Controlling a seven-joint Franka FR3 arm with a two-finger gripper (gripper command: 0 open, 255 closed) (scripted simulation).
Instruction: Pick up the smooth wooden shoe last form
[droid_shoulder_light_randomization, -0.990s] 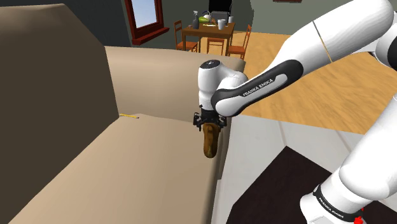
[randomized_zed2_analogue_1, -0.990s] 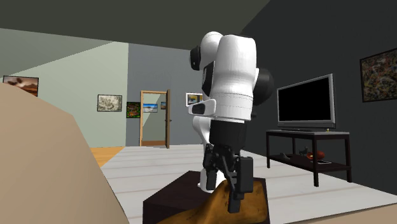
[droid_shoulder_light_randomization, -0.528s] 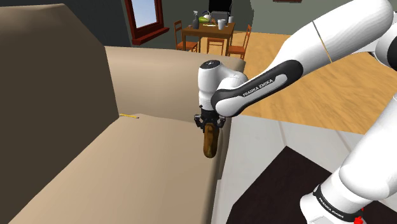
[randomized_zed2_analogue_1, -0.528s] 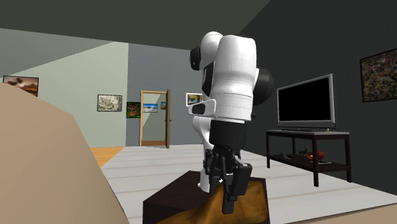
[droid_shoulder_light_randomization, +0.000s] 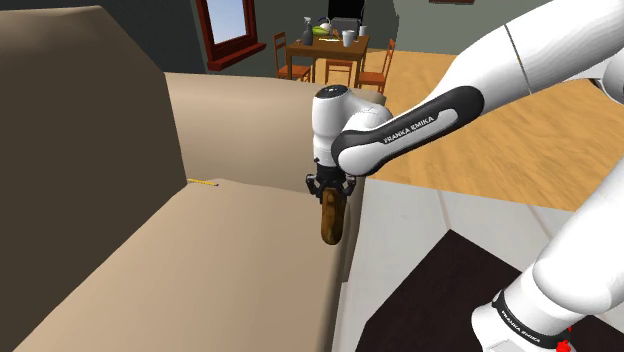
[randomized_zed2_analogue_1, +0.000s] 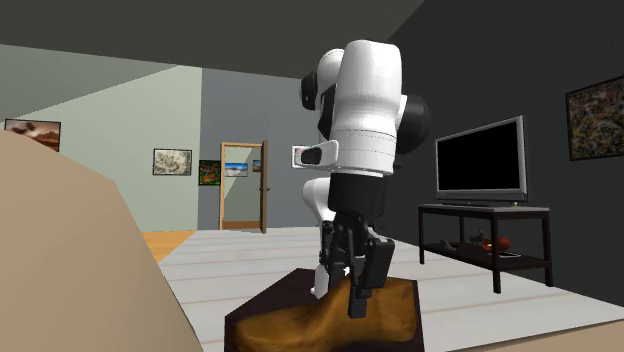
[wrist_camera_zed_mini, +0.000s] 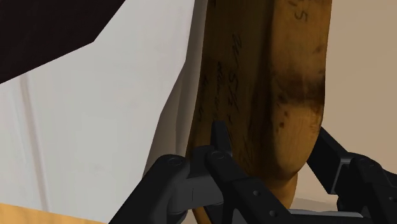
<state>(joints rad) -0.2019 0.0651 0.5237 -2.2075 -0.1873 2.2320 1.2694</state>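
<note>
Above the tan sofa seat (droid_shoulder_light_randomization: 220, 260) at mid-frame, the pincer (droid_shoulder_light_randomization: 330, 192), clamped on the wooden shoe last (droid_shoulder_light_randomization: 332, 222), has risen slightly, so the lift looks underway.

Item: one shoe last (droid_shoulder_light_randomization: 332, 222). Glossy brown wood, smooth and foot-shaped, with darker mottling and faint handwriting down its side (wrist_camera_zed_mini: 273, 83). Sole downward, toe toward the second exterior view's left (randomized_zed2_analogue_1: 330, 322). My pincer (droid_shoulder_light_randomization: 331, 198) clasps its raised heel end, at the tan seat's (droid_shoulder_light_randomization: 200, 260) front edge; contact with seat indiscernible
</note>
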